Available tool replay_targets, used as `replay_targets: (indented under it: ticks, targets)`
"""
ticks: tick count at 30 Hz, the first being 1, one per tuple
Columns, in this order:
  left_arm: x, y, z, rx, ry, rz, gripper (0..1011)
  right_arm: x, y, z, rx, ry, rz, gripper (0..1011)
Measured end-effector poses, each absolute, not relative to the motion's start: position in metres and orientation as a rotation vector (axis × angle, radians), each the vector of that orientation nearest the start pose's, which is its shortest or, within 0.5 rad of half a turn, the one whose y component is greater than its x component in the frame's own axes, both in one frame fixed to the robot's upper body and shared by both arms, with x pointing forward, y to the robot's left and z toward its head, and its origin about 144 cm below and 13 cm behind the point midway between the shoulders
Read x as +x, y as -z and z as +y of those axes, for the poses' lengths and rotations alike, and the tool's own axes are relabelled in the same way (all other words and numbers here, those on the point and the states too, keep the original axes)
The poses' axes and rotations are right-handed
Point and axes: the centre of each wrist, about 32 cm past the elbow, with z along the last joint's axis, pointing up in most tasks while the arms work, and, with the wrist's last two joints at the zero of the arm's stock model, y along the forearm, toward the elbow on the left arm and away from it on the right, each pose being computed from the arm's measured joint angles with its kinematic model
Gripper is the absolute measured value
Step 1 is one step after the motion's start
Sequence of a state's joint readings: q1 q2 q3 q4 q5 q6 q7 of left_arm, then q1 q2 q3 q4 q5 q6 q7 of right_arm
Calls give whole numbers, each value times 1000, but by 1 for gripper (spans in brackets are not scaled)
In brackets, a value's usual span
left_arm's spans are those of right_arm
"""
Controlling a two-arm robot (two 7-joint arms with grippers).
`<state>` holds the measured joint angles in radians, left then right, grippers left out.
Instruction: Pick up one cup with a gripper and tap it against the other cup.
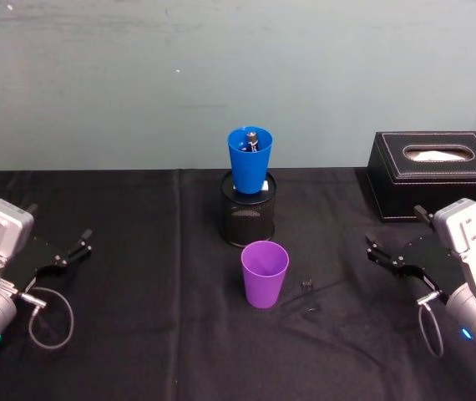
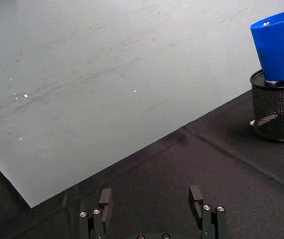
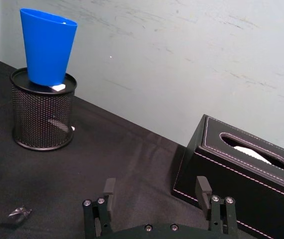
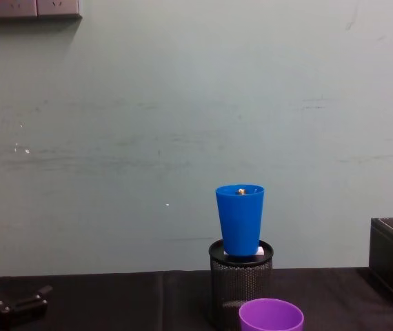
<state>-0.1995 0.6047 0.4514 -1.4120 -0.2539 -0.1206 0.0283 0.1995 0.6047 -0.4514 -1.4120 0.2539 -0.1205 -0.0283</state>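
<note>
Left gripper point(image 2: 151, 196) and right gripper point(image 3: 156, 185), each wide open and empty, sit well out to either side of the mesh holder point(image 1: 248, 215). The purple cup point(image 1: 264, 274) stands upright on the black surface point(image 1: 138, 334) just in front of the holder. The blue cup point(image 1: 250, 159) sits upright in the holder's top.

Black mesh holder point(image 1: 249, 215) mid-table — black tissue box point(image 1: 435, 175) far right, small dark scrap point(image 1: 308, 286) on the black cloth point(image 1: 138, 334).

Cups: two, namely purple cup point(image 1: 264, 271) and blue cup point(image 1: 249, 159). Mesh holder point(image 1: 248, 221): one. Tissue box point(image 1: 435, 175): one. End effectors: two, left end effector point(image 2: 151, 196) and right end effector point(image 3: 156, 186). Small dark scrap point(image 1: 307, 286): one.
</note>
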Motion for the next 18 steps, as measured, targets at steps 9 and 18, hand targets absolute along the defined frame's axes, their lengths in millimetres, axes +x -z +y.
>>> replay_targets:
  ticks: [9, 18]
  targets:
    - [489, -1140, 310, 304, -1248, -285, 1000, 489, -1140, -310, -304, 1248, -285, 1003]
    - [489, -1140, 310, 304, -1248, -285, 1000, 489, -1140, -310, -304, 1248, -285, 1003]
